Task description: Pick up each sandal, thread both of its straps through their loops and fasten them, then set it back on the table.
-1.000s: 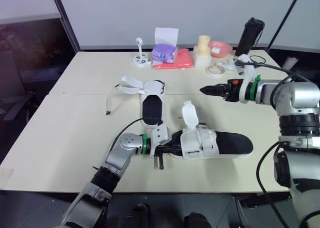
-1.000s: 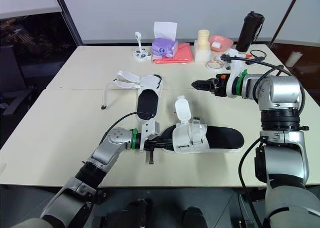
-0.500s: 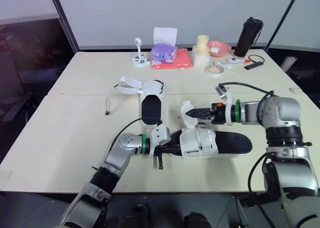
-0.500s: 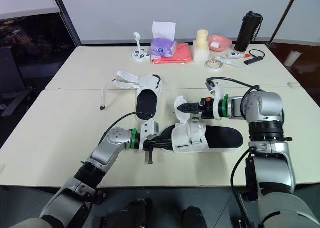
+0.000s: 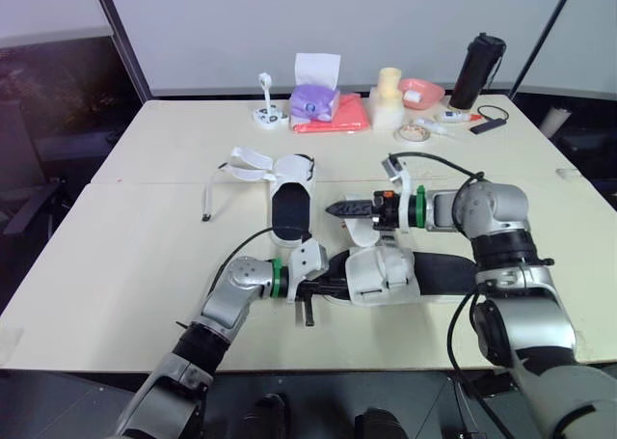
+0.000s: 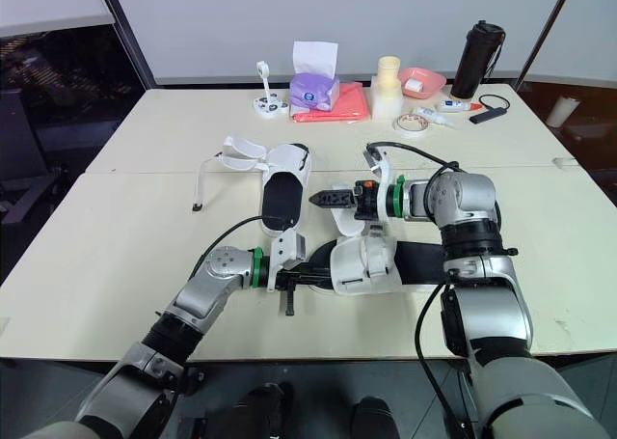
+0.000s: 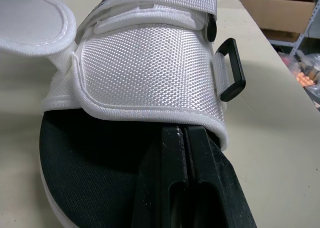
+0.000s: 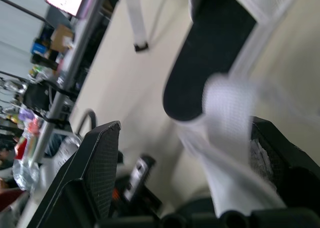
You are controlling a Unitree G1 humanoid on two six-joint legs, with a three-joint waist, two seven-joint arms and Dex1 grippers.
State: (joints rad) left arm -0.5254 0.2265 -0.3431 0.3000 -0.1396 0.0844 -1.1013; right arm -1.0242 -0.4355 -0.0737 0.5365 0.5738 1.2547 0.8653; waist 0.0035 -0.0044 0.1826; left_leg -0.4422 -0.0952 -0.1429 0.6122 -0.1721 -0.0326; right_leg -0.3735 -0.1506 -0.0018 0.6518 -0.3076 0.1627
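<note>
The near sandal (image 5: 400,273) lies flat on the cream table (image 5: 116,256) in front of the robot, its long axis running three to nine o'clock. The white upper (image 5: 381,265) is toward nine and the bare black footbed (image 5: 445,270) trails off to three.

From the head camera, the left gripper (image 5: 316,287) sits at the sandal's nine o'clock end. The right gripper (image 5: 337,208) reaches in from three o'clock just above the upper, pointing at nine. The loose strap flap (image 5: 362,233) stands right under it, so the right arm is plainly the nearer one for that strap. The second sandal (image 5: 292,204) lies at about eleven o'clock from the first, lengthwise twelve to six, with its straps splayed open.

At the left wrist, the two black fingers (image 7: 172,188) are pressed together with nothing visible between them. They lie on the matte footbed with their tips at the upper's hem. The upper is coarse white webbing with a stitched, rolled edge, and a rigid black rectangular loop (image 7: 229,70) stands at its side.

At the right wrist, the fingers are spread wide, and the flap, a soft rounded tab, sits between them unpinched. I'd judge the coming move is to close on that tab and draw it toward the loop. Floppy as it is, it could slip.
</note>
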